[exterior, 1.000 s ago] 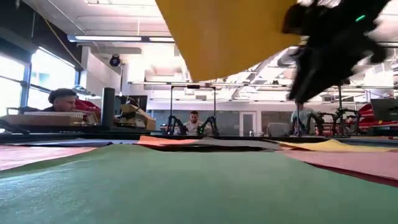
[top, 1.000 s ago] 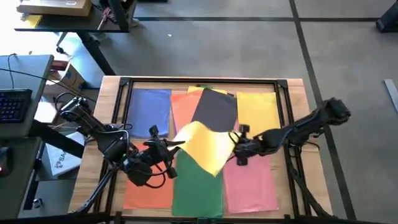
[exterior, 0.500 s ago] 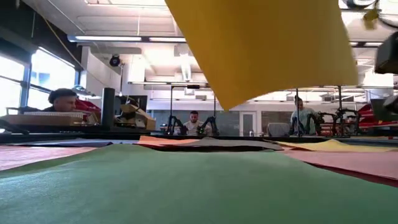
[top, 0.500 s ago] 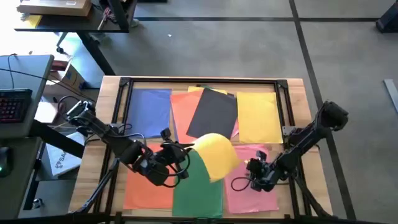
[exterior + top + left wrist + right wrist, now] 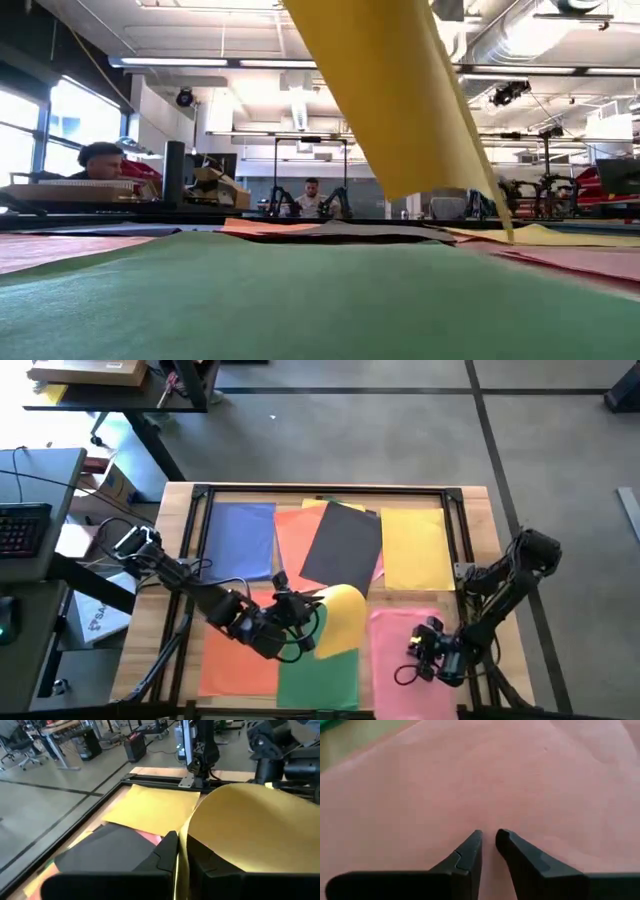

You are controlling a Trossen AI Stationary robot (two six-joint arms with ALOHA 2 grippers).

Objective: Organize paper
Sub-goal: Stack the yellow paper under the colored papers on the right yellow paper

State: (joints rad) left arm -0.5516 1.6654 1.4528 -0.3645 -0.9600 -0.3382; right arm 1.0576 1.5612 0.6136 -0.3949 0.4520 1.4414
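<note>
A loose yellow paper sheet (image 5: 340, 618) curls in the air over the green sheet (image 5: 320, 665), and my left gripper (image 5: 303, 614) is shut on it. In the low view this yellow sheet (image 5: 400, 100) hangs down from above. My right gripper (image 5: 422, 652) presses on and slides the pink sheet near the table's right front, its fingers a narrow gap apart with nothing between them. Blue (image 5: 240, 540), orange (image 5: 293, 545), dark grey (image 5: 345, 545) and another yellow sheet (image 5: 415, 545) lie flat along the far side. My left gripper pinches one edge of the yellow sheet (image 5: 181, 851) between its two fingers. The fingers come from the table's left, roughly level. The sheet stands on edge in the hold and bows away in a curve, lifted above the green sheet.
Another orange sheet (image 5: 235, 665) lies at the near left. A black metal frame (image 5: 325, 490) runs around the tabletop. A desk with a keyboard (image 5: 25, 525) stands off the table's left. People sit in the room beyond the far edge (image 5: 100, 160).
My right gripper has let go of the yellow sheet and gone toward the table's near right, down onto the pink sheet. My left gripper has moved right, keeping its hold. The sheet's freed side has dropped and the sheet has curled up beside the left gripper.
</note>
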